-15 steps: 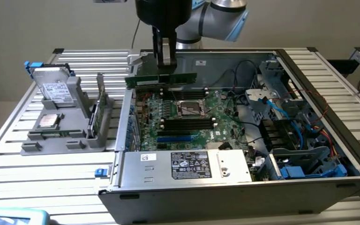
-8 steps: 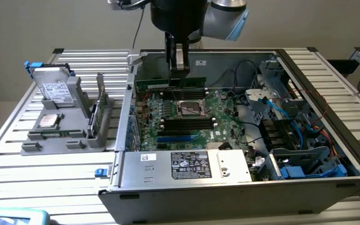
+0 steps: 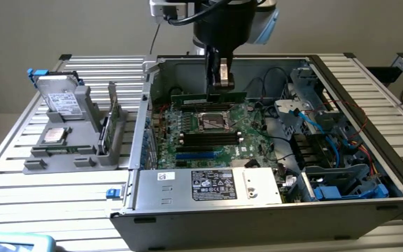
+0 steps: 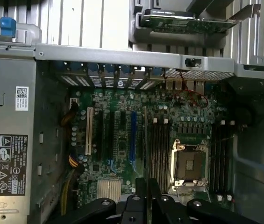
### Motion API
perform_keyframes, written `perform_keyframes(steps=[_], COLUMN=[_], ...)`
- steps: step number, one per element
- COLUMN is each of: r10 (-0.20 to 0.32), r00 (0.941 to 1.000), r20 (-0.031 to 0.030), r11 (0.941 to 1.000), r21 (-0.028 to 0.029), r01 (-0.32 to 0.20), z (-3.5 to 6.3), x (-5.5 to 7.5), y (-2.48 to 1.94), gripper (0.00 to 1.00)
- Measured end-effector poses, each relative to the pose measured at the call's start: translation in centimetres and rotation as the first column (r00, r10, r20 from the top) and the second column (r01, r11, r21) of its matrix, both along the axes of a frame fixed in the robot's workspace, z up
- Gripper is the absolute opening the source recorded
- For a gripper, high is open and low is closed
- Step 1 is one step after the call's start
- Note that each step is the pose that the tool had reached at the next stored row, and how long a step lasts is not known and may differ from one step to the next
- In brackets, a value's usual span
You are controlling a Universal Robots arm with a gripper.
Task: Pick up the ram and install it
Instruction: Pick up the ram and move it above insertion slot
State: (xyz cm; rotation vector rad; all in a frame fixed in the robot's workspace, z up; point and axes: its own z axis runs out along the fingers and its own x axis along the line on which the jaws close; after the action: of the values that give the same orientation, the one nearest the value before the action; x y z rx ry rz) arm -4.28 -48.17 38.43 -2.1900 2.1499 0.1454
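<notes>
The ram (image 3: 195,97), a thin green stick, hangs level inside the open computer case, just above the motherboard (image 3: 187,152) and behind the CPU socket (image 3: 214,121). My gripper (image 3: 222,88) comes down from above and is shut on the stick's right part. In the wrist view the ram (image 4: 145,140) shows edge-on as a thin line running out from between my black fingers (image 4: 153,191). It lies along the dark memory slots (image 4: 160,149) beside the CPU socket (image 4: 190,163), over their near edge. Whether it touches a slot I cannot tell.
The case walls (image 3: 149,105) ring the board. A power supply (image 3: 209,184) sits at the front, and blue and black cables with drive cages (image 3: 327,152) crowd the exterior view's right. A grey fixture (image 3: 75,152) holding a metal drive (image 3: 61,97) stands outside on the exterior view's left.
</notes>
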Motion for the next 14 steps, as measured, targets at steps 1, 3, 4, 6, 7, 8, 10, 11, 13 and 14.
perform_keyframes(steps=[1, 3, 4, 6, 7, 8, 10, 11, 13, 14], r10=[-0.005, -0.015, -0.021, -0.035, -0.043, -0.053, -0.072, -0.082, -0.097, -0.100], r00=[1.0000, 0.9999, 0.9998, 0.9994, 0.9991, 0.9986, 0.9974, 0.9966, 0.9953, 0.9950], r20=[-0.0002, -0.0007, -0.0010, -0.0016, -0.0019, -0.0021, -0.0025, -0.0027, -0.0032, -0.0036], r11=[1.0000, 0.9999, 0.9998, 0.9994, 0.9991, 0.9986, 0.9974, 0.9966, 0.9953, 0.9950], r21=[0.0000, 0.0001, -0.0001, 0.0000, 0.0000, 0.0001, 0.0001, 0.0000, 0.0000, -0.0002], r01=[0.005, 0.015, 0.021, 0.035, 0.043, 0.053, 0.072, 0.082, 0.097, 0.100], z=[-0.18, -0.55, -0.73, -1.10, -1.28, -1.46, -1.82, -2.00, -2.36, -2.53], x=[0.2, 0.6, 0.7, 1.0, 1.1, 1.1, 1.2, 1.3, 1.4, 1.4], y=[0.00, 0.01, 0.02, 0.02, 0.02, 0.02, 0.02, 0.02, 0.06, 0.15], gripper=[0.15, 0.15, 0.15, 0.15, 0.15, 0.15, 0.15, 0.15, 0.15, 0.15])
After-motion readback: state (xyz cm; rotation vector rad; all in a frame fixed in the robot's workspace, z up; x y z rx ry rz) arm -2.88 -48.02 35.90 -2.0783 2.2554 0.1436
